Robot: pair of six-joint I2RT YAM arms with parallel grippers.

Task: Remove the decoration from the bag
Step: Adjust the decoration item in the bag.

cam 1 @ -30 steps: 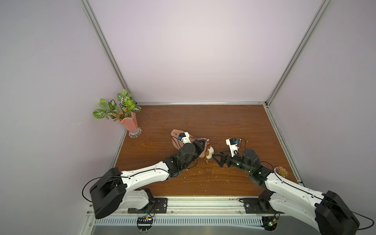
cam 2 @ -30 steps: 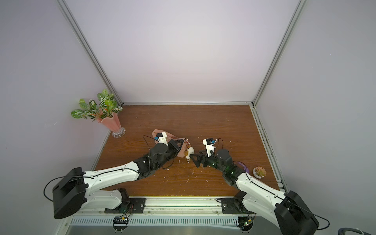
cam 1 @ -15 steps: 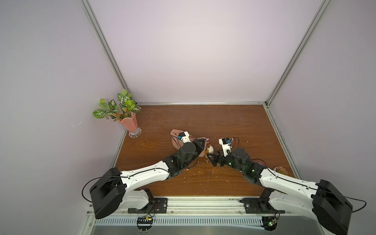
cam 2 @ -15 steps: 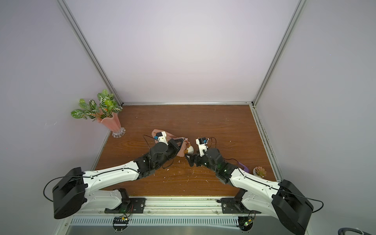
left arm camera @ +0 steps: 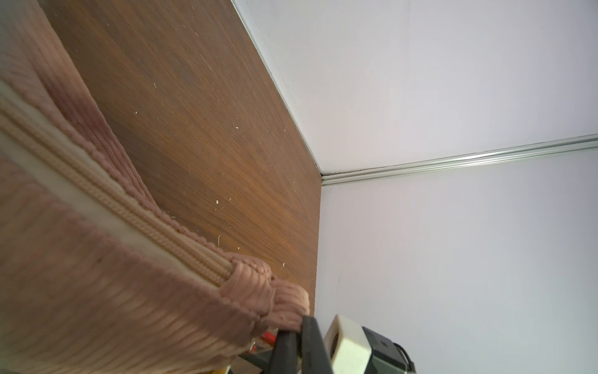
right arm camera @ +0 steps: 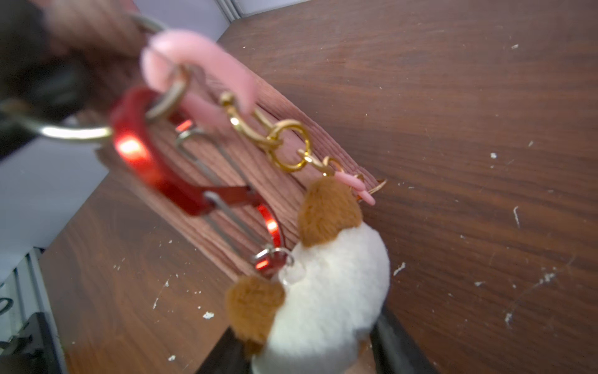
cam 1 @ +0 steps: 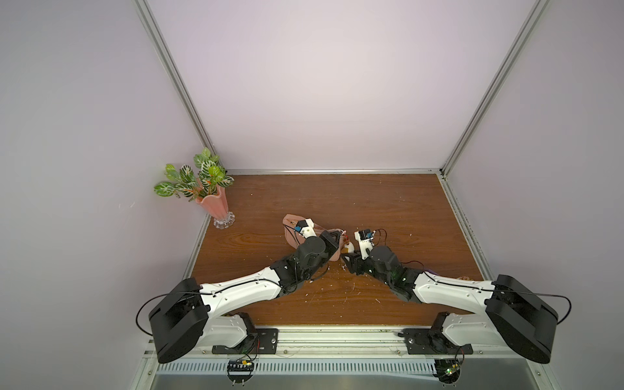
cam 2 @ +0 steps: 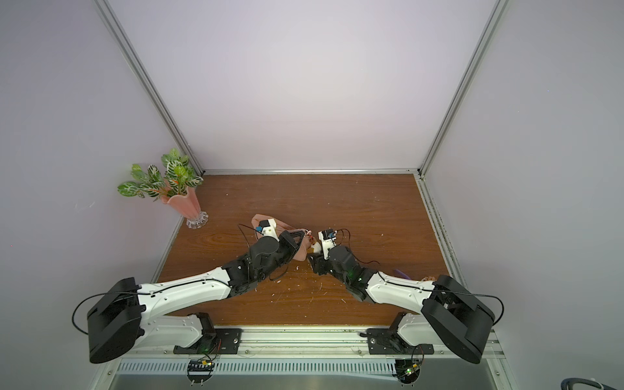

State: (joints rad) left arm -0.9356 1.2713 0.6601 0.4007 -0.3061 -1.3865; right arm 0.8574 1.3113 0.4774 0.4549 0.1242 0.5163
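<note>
A brown wooden table (cam 1: 388, 209) fills the lower middle of both top views, with pale walls above it. The left arm (cam 1: 243, 293) comes in from the lower left of the frame and the right arm (cam 1: 449, 290) from the lower right. They meet just below the centre.

A pink vase with green leaves (cam 1: 216, 209) stands left of centre, in the table's far corner.

The bag (cam 1: 289, 225) lies at the middle of the frame, partly under the left arm's wrist. In the left wrist view its ribbed cloth and zipper run up to the left claw (left arm camera: 299, 340), which is pressed together on the bag's end.

The decoration (right arm camera: 330, 291) is at the centre, just right of the bag. The right claw (right arm camera: 310, 349) pinches it, one black finger on each side of the cream body.

A red clip (right arm camera: 142, 162) and a short gold chain (right arm camera: 284, 145) run from the decoration to the bag.
</note>
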